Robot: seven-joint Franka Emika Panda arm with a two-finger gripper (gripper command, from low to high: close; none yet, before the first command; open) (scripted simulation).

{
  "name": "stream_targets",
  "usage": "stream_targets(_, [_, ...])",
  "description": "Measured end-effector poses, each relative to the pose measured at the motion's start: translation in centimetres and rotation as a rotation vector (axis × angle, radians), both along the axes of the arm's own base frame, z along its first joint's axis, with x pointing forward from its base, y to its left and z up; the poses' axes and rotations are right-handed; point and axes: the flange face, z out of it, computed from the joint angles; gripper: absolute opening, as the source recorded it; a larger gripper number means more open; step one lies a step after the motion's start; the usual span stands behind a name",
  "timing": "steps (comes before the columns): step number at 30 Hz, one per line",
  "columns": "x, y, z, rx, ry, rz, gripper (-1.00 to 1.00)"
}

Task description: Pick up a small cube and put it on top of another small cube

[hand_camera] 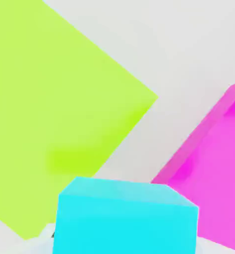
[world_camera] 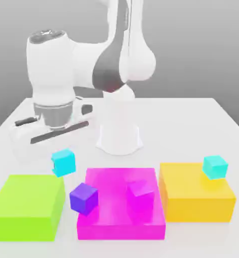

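Hand clamped on one small cyan cube, apparently lifted clear of the bench between green block and magenta block. Transport step in progress. Next: carry toward second cyan cube on yellow block, align squarely above, lower, release.

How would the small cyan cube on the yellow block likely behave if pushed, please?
The cyan cube looks rigid and flat-faced, so it likely slides rather than rolls. It sits near a corner of the yellow block, so a push might drop it off.
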Motion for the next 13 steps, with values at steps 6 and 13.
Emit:
stream_targets(6, [0.3, 0.6, -4.1, -0.006, 0.004, 0.011, -1.0])
stream_targets(13, [0.3, 0.6, -4.1, -0.006, 0.003, 0.012, 1.0])
